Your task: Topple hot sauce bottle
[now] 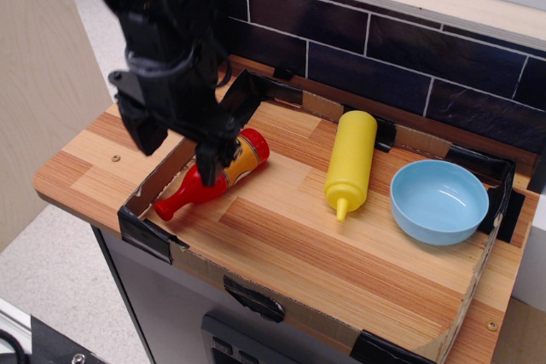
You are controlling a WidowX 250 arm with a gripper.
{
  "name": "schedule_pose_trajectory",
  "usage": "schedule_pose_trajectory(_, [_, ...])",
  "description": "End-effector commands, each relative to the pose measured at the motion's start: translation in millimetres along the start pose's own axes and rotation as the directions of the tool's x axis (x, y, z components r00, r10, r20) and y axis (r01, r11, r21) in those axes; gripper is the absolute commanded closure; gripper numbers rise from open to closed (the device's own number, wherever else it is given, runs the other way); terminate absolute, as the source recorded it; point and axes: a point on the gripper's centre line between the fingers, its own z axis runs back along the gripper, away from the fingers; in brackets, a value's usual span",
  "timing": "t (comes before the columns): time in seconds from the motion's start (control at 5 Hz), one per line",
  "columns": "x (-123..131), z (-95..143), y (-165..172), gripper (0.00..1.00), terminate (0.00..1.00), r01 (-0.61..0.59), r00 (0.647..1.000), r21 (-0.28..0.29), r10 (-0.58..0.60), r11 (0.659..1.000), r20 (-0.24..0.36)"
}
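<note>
Hot sauce bottle (pixel 215 175) lies flat, far left — toppling looks done; gripper (pixel 207 162) above it, jaw spread unclear.

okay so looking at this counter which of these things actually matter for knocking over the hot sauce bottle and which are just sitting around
Part of the job:
- hot sauce bottle, lying on its side, cap toward the front-left corner
- gripper, right above the bottle

Just lying about:
- yellow squeeze bottle, also on its side
- light blue bowl, upright and empty
</note>
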Motion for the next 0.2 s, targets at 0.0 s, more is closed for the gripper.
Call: schedule_pose_trajectory(0.0, [9.9, 11.3, 4.8, 0.00, 1.00, 0.000, 0.999, 0.008, 0.000, 1.000, 0.046])
